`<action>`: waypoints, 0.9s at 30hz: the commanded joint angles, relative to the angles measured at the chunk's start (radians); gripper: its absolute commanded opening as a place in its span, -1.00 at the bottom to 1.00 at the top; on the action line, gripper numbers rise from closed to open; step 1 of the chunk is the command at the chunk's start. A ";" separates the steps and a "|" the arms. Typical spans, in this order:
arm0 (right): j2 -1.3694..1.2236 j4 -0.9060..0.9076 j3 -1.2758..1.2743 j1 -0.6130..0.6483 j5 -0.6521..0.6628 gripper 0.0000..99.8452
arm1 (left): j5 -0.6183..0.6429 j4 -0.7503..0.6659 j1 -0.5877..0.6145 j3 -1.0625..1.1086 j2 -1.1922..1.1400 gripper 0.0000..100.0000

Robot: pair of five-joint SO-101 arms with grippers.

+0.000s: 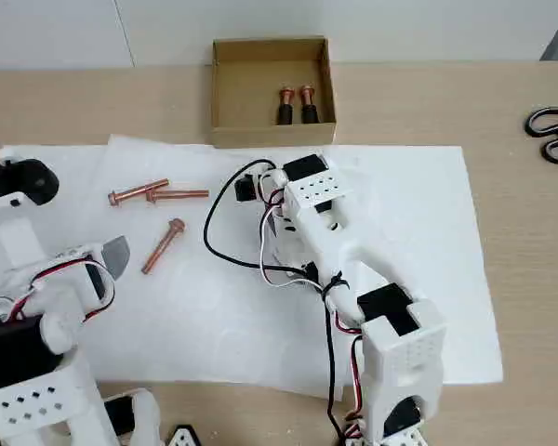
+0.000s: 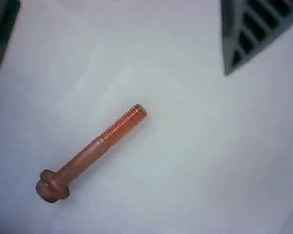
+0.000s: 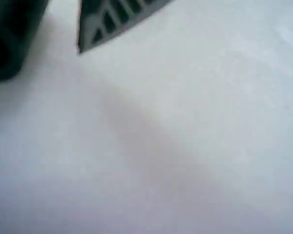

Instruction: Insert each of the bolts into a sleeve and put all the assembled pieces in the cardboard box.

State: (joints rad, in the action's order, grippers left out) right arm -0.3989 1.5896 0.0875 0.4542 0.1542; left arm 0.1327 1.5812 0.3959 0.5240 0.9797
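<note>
Bolts: five in all, and two look done. Those two are the assembled pieces (image 1: 285, 105) lying side by side in the cardboard box (image 1: 225, 93), copper heads at the far end and black sleeves at the near end, near the box's right wall.

Three bolts are left, all bare and flat on the white paper sheet (image 1: 400, 279). A bolt pair (image 1: 158, 194) lies nearly end to end, one's tip overlapping the other's head, well apart from the box. The single bolt (image 1: 163, 245) lies slanted just below the pair, nearest the left arm (image 1: 37, 353).

Left jaws are apart and hang over that single bolt. The left wrist view shows it on the sheet btwn the two tips, not touched.

The right arm (image 1: 353, 260) is stretched across the middle of the sheet, its head end toward the box. Right jaws: can't tell whether apart, together or clamped on sth. A dark rounded shape (image 3: 10, 39) close up in the right wrist view is possibly a sleeve for the next bolt, but it's too blurred to be sure.

Progress, as a judgement: approx. two of five finished. The third bolt is lined up for pickup w/ no grip yet. Each of the remaining three needs a grasp, a sleeve, insertion, then a trip to the box. So more than half the work is ahead.

Scissors (image 1: 553, 135) lie at the worktop's (image 1: 521, 279) right edge, well clear of everything.
</note>
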 commanded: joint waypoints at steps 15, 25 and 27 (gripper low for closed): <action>-0.025 -0.045 -0.023 -0.048 -0.057 -0.79 | 0.003 0.008 0.003 -0.004 0.006 -0.45; 0.038 -0.219 -0.258 -0.071 -0.057 -0.79 | 0.002 0.008 0.003 -0.004 0.006 -0.45; 0.071 -0.217 -0.259 -0.088 -0.057 -0.79 | 0.002 0.008 0.003 -0.004 0.006 -0.45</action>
State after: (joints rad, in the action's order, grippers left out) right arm -0.3437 1.3871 -0.1243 0.3882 0.1082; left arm 0.1327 1.5812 0.3959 0.5240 0.9797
